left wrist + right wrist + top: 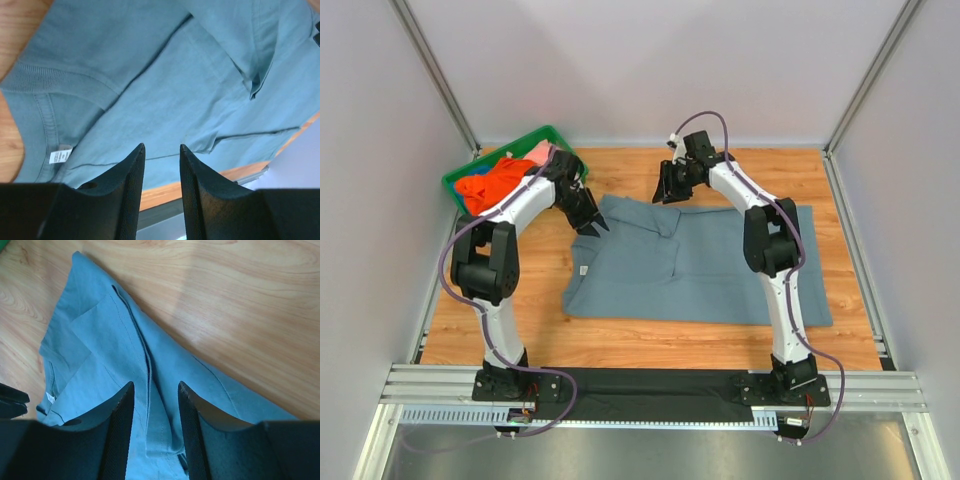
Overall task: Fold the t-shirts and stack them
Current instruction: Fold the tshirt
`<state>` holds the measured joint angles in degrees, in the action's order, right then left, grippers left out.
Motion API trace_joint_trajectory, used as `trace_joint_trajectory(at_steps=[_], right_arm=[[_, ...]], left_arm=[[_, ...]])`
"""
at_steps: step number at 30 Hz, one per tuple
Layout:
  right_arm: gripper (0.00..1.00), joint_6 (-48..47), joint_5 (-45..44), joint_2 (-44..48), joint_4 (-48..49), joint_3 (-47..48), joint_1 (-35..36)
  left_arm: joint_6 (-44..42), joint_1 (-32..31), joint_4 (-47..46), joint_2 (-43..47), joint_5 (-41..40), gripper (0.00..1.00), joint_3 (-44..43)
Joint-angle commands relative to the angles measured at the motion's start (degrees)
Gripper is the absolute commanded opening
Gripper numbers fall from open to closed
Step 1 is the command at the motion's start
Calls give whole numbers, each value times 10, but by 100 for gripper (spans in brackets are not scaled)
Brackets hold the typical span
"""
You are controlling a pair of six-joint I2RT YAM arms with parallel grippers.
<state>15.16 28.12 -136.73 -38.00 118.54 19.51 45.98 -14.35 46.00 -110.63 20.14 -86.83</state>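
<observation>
A slate grey-blue t-shirt (710, 270) lies spread on the wooden table, its far edge partly folded over and its white neck label (582, 270) at the left. My left gripper (594, 226) hovers over the shirt's far left corner. It is open and empty in the left wrist view (162, 147), with the label (60, 156) down to its left. My right gripper (666, 194) hangs over the shirt's far edge near the middle, open too (156, 385), above a folded seam of the shirt (150, 370). An orange t-shirt (495, 185) and a pink one (538, 153) lie in the bin.
The green plastic bin (510, 142) stands at the table's far left corner, just behind my left arm. Bare wooden table (820, 180) shows right of and behind the shirt. White walls enclose the sides and back, and a metal rail runs along the near edge.
</observation>
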Motion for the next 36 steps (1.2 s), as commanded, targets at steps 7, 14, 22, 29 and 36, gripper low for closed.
trace_joint_trajectory(at_steps=[7,14,22,29,36], right_arm=[[41,-13,43,-9,20,7,20],[40,-34,17,-14,-5,7,33],[39,-74,-52,-17,-27,10,53],[35,-87,-91,-8,-30,-2,57],[0,-73,-87,12,-20,-24,60]], left_arm=[[-8,17,-12,35,32,41,35],[10,18,-32,30,48,41,51],[12,17,-22,44,35,41,39],[7,17,-13,49,25,41,32],[13,17,-2,59,7,42,29]])
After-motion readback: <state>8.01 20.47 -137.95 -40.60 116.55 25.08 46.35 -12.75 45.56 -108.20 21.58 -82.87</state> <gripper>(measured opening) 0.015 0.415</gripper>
